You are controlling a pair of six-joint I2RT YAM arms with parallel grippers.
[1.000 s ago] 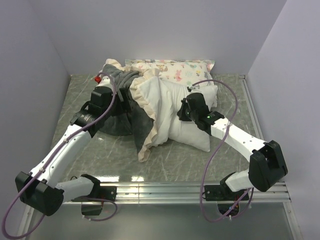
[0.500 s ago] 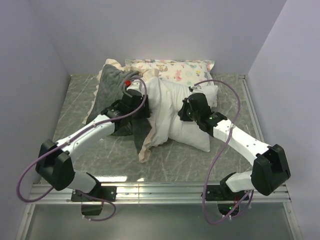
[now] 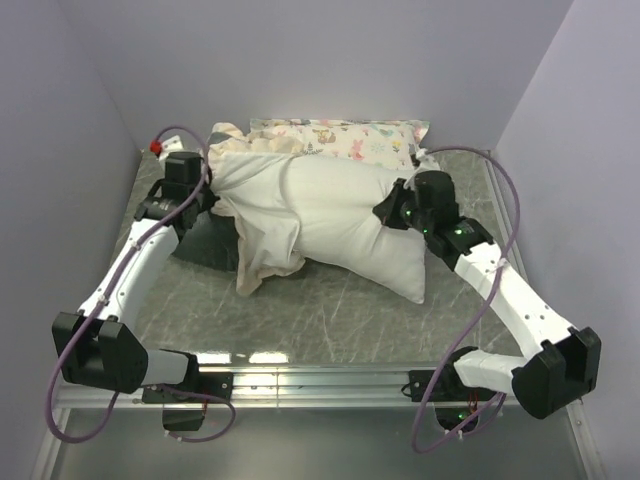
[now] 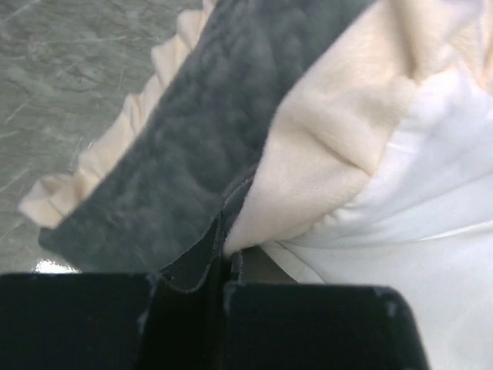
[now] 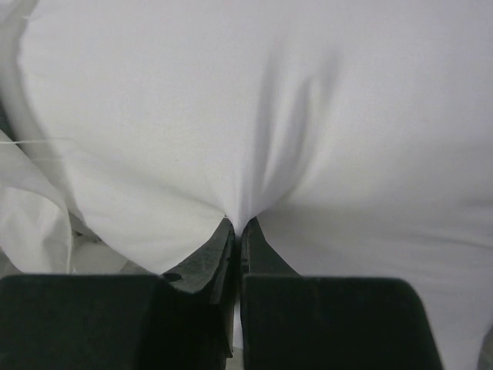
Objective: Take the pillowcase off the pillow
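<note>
Grey plush pillowcase, newly pinched in the left claw, has slid left along the pillow. The right claw stays clamped on the half-bared pillow.

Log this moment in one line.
left gripper: shut on pillowcase | right gripper: shut on pillow | pillowcase: bunched at pillow's left end

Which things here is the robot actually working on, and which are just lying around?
In the job: pillowcase, pillow, left pincer shut on the pillowcase, right pincer shut on the pillow.
Lying about: small animal-print pillow at the back.
</note>
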